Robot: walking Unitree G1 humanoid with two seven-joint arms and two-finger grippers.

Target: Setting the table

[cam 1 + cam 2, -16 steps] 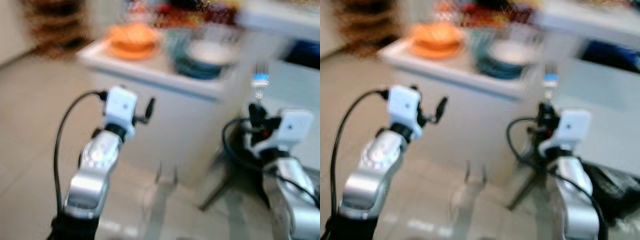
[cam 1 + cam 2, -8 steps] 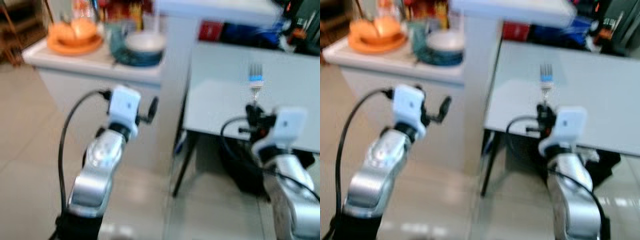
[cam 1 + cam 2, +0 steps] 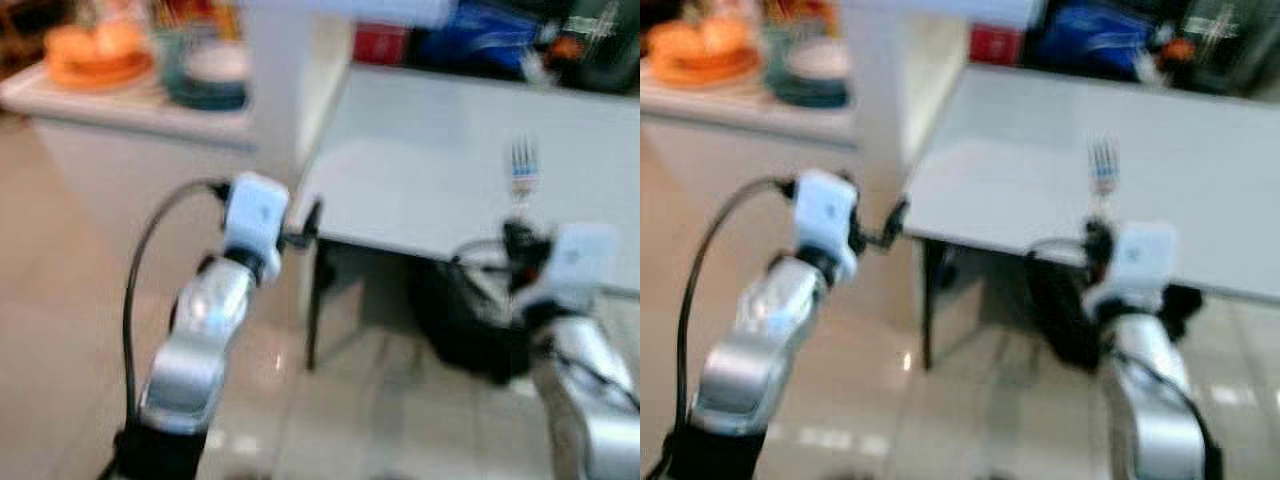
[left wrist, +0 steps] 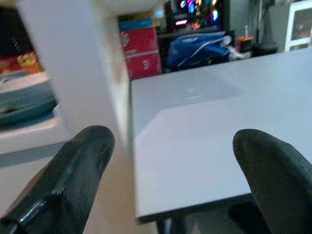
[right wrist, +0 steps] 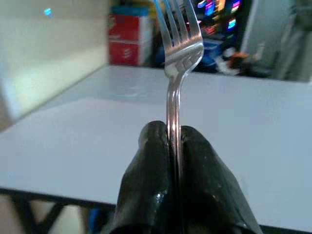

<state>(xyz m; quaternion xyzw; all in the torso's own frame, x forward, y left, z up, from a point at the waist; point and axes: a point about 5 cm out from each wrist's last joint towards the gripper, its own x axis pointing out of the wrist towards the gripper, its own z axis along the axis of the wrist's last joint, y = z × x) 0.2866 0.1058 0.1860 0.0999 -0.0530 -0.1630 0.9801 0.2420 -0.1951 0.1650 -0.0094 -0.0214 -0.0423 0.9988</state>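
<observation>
Far to the left of the pale grey rectangular table surface (image 3: 470, 170), a white counter (image 3: 130, 105) carries an orange plate (image 3: 92, 60) and a stack of teal and white dishes (image 3: 205, 80), all blurred. A white pillar (image 3: 285, 90) stands between that counter and the grey surface.

My left gripper (image 4: 170, 175) is raised just off the near left corner of the grey surface, a little above its height, with its jaws spread wide and nothing between them; its black fingers (image 4: 73, 170) frame the corner and the edge of the counter beside it.

My right gripper (image 5: 170, 146) is held up in front of the near edge of the grey surface, toward its right half. Its jaws are pressed together on the handle of a slim silver metal fork (image 5: 176, 53), which stands upright with its tines pointing up, above the near part of the surface and not touching it.

Beyond the far edge of the surface are red boxes (image 4: 141, 51) and a blue bag (image 4: 200, 48). Below the surface, something dark (image 3: 460, 320) sits on the glossy beige floor (image 3: 60, 330).
</observation>
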